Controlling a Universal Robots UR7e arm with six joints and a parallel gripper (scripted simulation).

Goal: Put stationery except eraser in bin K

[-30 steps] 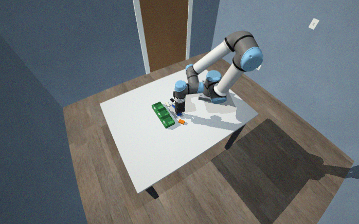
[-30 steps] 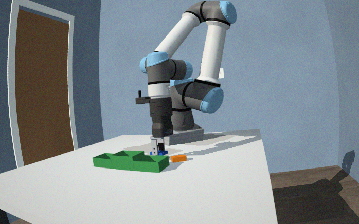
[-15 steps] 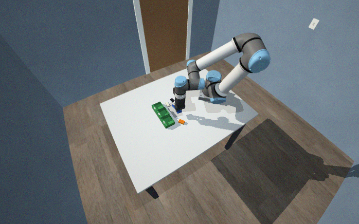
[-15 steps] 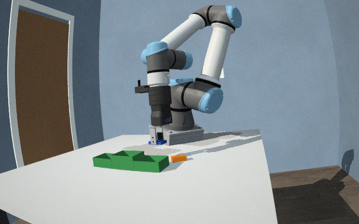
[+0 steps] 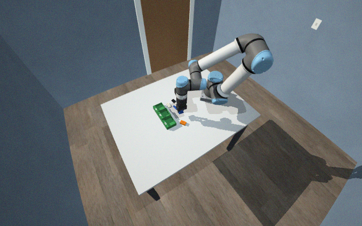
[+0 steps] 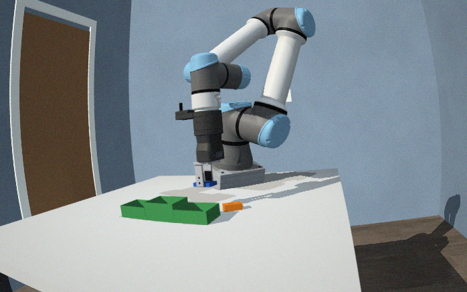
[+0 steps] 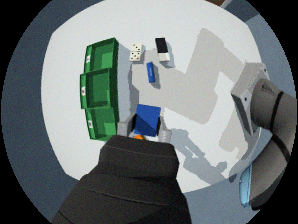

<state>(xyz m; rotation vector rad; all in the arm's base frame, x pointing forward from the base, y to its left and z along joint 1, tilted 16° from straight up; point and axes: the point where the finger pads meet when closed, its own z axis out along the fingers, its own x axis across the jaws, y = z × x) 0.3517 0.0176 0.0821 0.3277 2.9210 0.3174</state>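
My gripper is shut on a blue block and holds it low over the table, just right of the green row of three bins. I cannot read the bins' letters. An orange block lies on the table near the row's near end. A small blue piece, a white domino and a black piece lie beyond the gripper, near the row's far end.
The robot's base stands on the white table behind the gripper. The arm's shadow falls across the table to the right.
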